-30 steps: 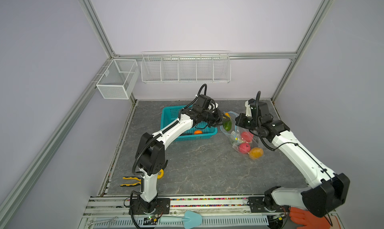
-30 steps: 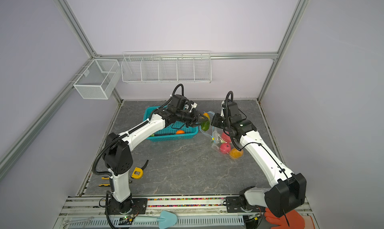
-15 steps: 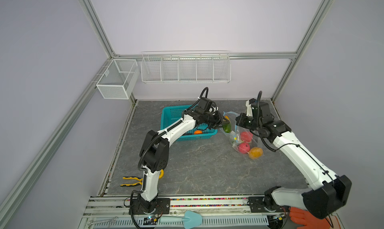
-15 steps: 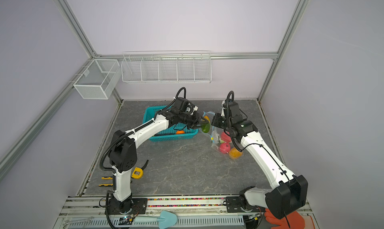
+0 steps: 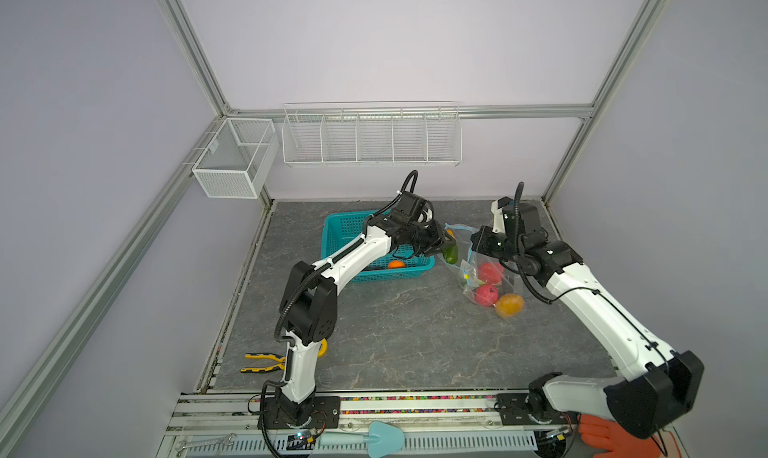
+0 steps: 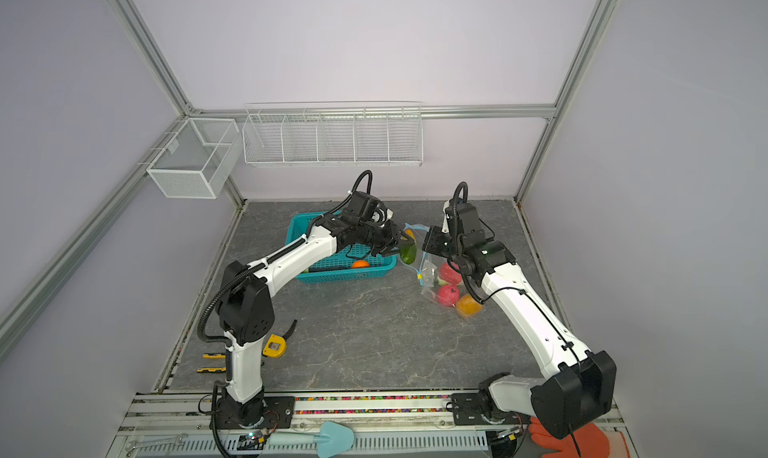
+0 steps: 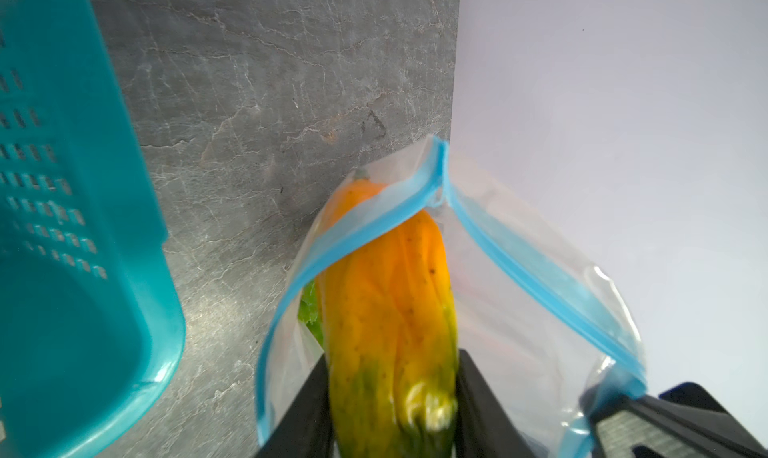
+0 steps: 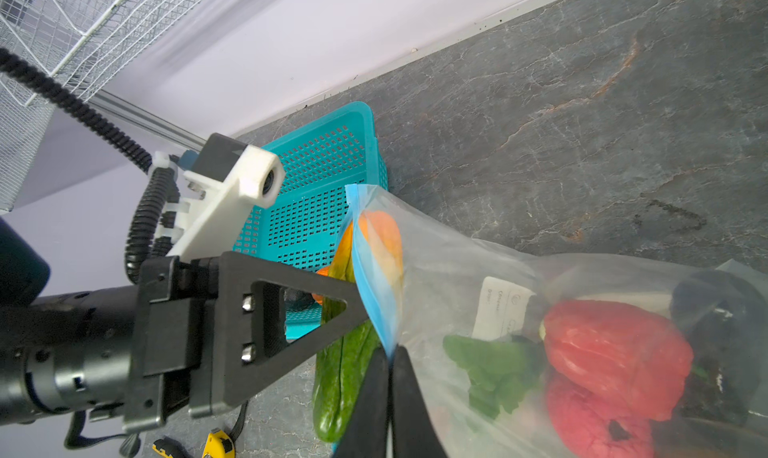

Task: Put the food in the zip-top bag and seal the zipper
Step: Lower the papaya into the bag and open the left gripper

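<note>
The clear zip-top bag (image 5: pixel 473 264) (image 6: pixel 430 268) stands near the back right, holding red food pieces (image 5: pixel 490 272) (image 8: pixel 615 352), an orange one (image 5: pixel 509 305) and a green leaf (image 8: pixel 494 364). My right gripper (image 8: pixel 390 354) (image 5: pixel 476 241) is shut on the light-blue zipper (image 8: pixel 370 277) (image 7: pixel 361 235), holding the mouth up and open. My left gripper (image 7: pixel 392 358) (image 5: pixel 446 243) is shut on a long orange-and-green fruit (image 7: pixel 386 302) (image 6: pixel 408 253). The fruit's orange end pokes into the bag's mouth, and its green end hangs outside.
The teal basket (image 5: pixel 345 227) (image 7: pixel 83 268) sits just left of the bag with an orange piece (image 5: pixel 395 264) inside. A yellow tape measure (image 6: pixel 274 345) and pliers (image 5: pixel 264 362) lie by the left arm's base. Wire racks (image 5: pixel 370 135) hang on the back wall.
My left gripper has kept the orange-and-green fruit at the bag's mouth. The right gripper has kept its hold on the zipper edge.
</note>
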Controlling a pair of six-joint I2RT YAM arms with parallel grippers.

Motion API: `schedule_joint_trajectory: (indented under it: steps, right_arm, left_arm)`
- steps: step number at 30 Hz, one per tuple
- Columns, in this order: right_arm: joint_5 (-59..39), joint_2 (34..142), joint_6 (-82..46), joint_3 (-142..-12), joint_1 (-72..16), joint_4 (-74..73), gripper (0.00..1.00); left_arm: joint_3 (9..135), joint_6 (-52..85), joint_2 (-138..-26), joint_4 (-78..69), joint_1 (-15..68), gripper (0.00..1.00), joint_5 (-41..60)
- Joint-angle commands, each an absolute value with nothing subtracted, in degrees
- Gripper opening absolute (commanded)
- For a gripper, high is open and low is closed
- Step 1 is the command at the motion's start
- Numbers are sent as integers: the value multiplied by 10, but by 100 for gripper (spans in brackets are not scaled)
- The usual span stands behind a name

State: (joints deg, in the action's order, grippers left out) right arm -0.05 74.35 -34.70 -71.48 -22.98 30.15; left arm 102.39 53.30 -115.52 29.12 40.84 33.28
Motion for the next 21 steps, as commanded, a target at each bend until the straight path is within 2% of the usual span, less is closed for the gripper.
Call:
schedule_joint_trajectory:
  steps: [1,6,13,21]
  right_arm:
    - [-3,728,-349,-714,-232,299,7]
    - [-3,729,-349,-714,-233,299,7]
    - [-3,729,-350,-715,-232,299,7]
    - [-2,729,-349,-715,-233,299,7]
  left_arm:
    - [1041,522,-1156,309,408,42,306]
    - [1042,517,-1156,314,408,47,301]
    - [1043,517,-1156,316,408,62,302]
    - [1043,515,-1154,316,408,65,301]
